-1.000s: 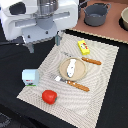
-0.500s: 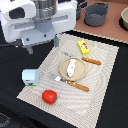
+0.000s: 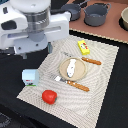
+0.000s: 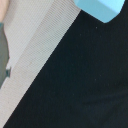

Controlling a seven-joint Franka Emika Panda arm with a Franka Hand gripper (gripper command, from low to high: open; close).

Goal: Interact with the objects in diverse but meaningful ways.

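Observation:
A red tomato point(image 3: 49, 96) lies on the striped placemat point(image 3: 102, 80) near its front edge. A light blue carton stands at the mat's corner on the exterior view's left; in the wrist view its light blue corner point(image 4: 100, 7) shows. A yellow packet point(image 3: 84, 47) lies at the mat's far side. A white tube point(image 3: 71, 66) rests on a tan plate point(image 3: 64, 74). My gripper point(image 3: 37, 51) hangs above the mat's far corner on the exterior view's left, behind the carton. Its dark fingers stand apart with nothing between them.
A wooden-handled fork point(image 3: 75, 85) and knife point(image 3: 87, 60) flank the plate. Two grey pots point(image 3: 96, 14) stand at the back, with a pale bowl point(image 3: 125, 17) at the exterior view's right edge. Black tabletop point(image 4: 85, 85) surrounds the mat.
The arm has shifted slightly toward the exterior view's left and a little lower. The objects on the mat have not moved.

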